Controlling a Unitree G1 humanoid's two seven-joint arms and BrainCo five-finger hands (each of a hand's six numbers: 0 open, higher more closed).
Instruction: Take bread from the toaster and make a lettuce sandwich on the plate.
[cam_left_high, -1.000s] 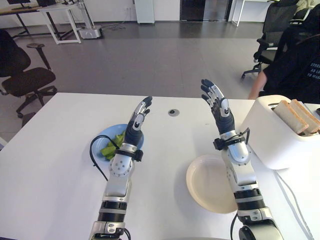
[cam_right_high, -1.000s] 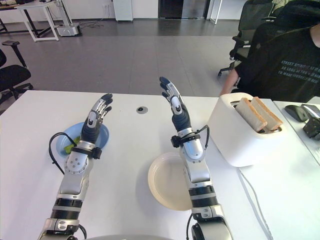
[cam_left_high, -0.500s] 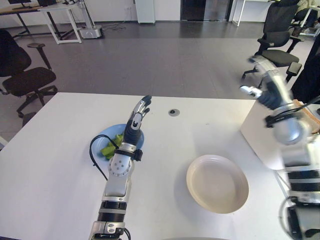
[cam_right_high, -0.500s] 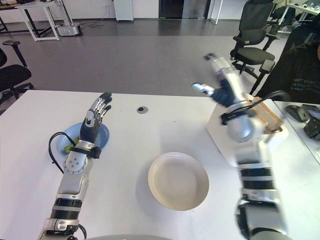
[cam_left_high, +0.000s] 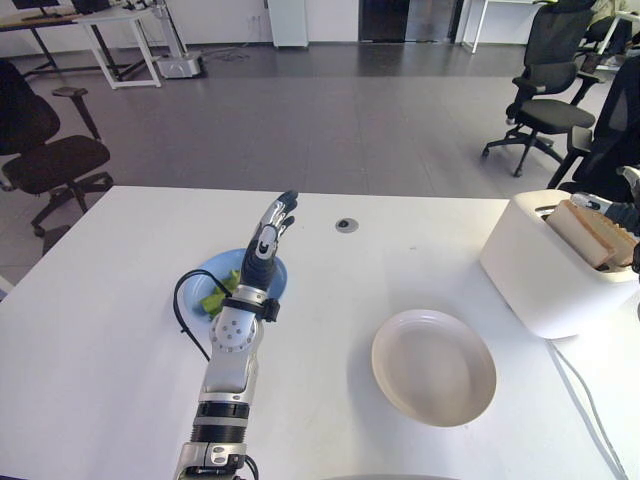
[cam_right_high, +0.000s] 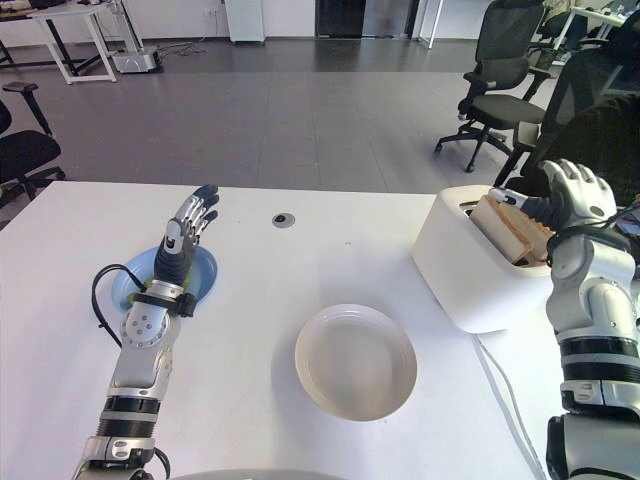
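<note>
As I look down the white tabletop (cam_left_high: 100, 330), the cream plate (cam_right_high: 355, 362) sits nearest, at 6 o'clock. At 9 o'clock my left hand (cam_left_high: 265, 240) hangs open, fingers straight, above a blue plate (cam_right_high: 205, 272) of lettuce (cam_left_high: 214, 298). At 3 o'clock the toaster (cam_right_high: 470, 270) holds the bread (cam_right_high: 505, 228) upright. My right hand (cam_right_high: 572, 192) is against the slices, and I cannot tell whether it grips them. Beyond lie grey floor (cam_right_high: 300, 110) and office chairs (cam_right_high: 500, 60) at 1 o'clock.

The white table (cam_left_high: 90, 330) bears a blue dish (cam_left_high: 222, 265), a cream plate (cam_left_high: 433, 368) and a toaster (cam_left_high: 545, 280).
</note>
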